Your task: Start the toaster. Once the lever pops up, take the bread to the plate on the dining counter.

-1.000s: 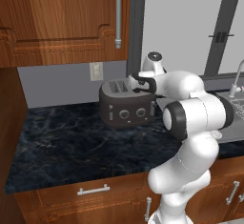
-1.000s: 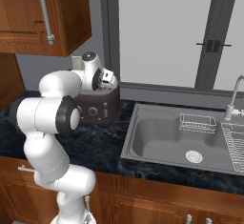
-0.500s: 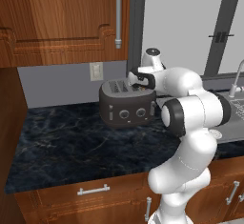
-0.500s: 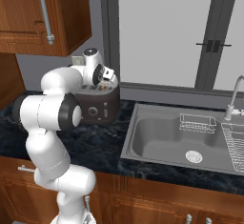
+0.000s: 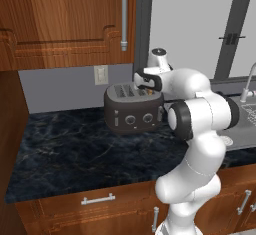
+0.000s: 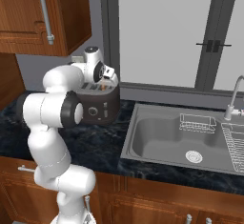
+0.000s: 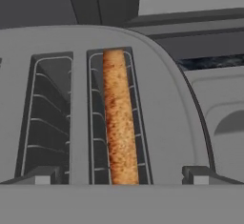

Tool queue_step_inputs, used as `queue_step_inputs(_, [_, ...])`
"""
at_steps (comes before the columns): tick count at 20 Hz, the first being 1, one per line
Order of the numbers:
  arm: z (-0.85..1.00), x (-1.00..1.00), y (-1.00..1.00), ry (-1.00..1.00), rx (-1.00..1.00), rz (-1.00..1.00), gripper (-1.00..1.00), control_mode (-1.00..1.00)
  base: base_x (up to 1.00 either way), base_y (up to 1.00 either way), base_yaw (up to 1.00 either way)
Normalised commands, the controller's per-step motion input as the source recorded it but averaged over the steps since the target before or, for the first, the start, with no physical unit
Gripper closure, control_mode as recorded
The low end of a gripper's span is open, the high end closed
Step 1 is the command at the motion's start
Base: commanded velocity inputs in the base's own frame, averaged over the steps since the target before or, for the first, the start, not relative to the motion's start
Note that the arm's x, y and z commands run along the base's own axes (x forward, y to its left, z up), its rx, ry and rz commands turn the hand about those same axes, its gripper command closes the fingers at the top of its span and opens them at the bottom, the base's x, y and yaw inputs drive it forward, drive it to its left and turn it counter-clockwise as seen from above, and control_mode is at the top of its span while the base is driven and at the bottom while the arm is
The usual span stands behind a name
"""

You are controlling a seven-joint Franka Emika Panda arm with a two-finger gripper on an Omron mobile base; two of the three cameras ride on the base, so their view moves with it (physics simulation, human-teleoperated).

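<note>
Pincer (image 7: 119, 174) wide, over toaster (image 5: 133, 110) | bread (image 7: 118, 123) upright in slot

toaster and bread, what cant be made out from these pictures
- Toaster: the arm covers its left part in the right base view.
- Bread: hand view shows just its top edge; the slot hides the rest.
- Hand: open above the slots; whether it touches the toaster cannot be told.
- Front knobs: markings too small.
</note>
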Motion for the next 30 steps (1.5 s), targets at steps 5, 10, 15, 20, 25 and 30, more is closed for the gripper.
queue_step_inputs(5, [-0.09, 0.00, 0.00, 0.10, 0.00, 0.00, -1.00, -1.00, 0.00, 0.00, 0.00])
queue_step_inputs(10, [-0.03, 0.00, 0.00, 0.08, 0.00, 0.00, 1.00, -1.00, 0.00, 0.00, 0.00])
queue_step_inputs(15, [0.00, 0.00, 0.00, 0.05, 0.00, 0.00, 1.00, -1.00, 0.00, 0.00, 0.00])
queue_step_inputs(20, [0.00, 0.00, 0.00, 0.00, 0.00, 0.00, 1.00, -1.00, 0.00, 0.00, 0.00])
queue_step_inputs(25, [0.00, 0.00, 0.00, 0.00, 0.00, 0.00, 1.00, -1.00, 0.00, 0.00, 0.00])
queue_step_inputs(30, [0.05, -0.01, 0.00, 0.00, 0.00, 0.00, 1.00, -1.00, 0.00, 0.00, 0.00])
